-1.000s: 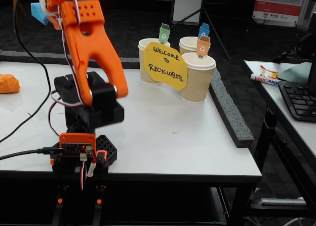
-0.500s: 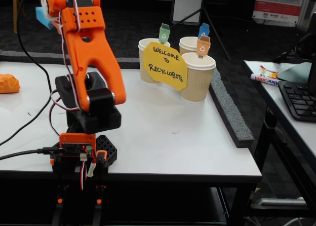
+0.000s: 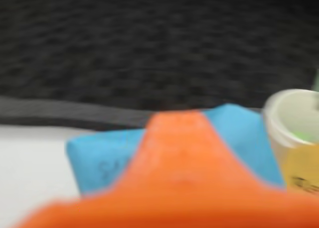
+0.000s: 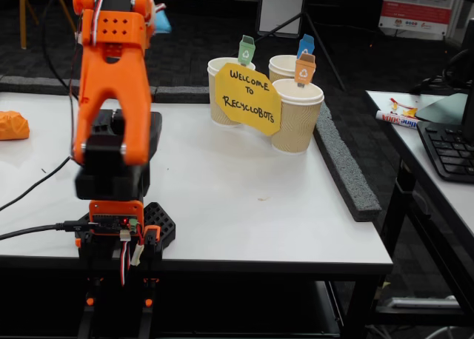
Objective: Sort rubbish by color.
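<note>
Since half a second ago the arm has swung round: the blue wad (image 4: 160, 21) that was poking out at the upper left of the orange arm in the fixed view now shows at its upper right, on the side toward the cups (image 4: 296, 115). The gripper (image 3: 182, 126) is clenched on that blue piece, carrying it high off the table (image 4: 244, 198), probably so it clears the cup rims on the way over. In the wrist view the wad looks wider than tall, long axis running left-right across the finger, right end pointing at the cup (image 3: 291, 123) with the green tag. The orange wad (image 4: 12, 124) sits untouched at the far left of the table.
</note>
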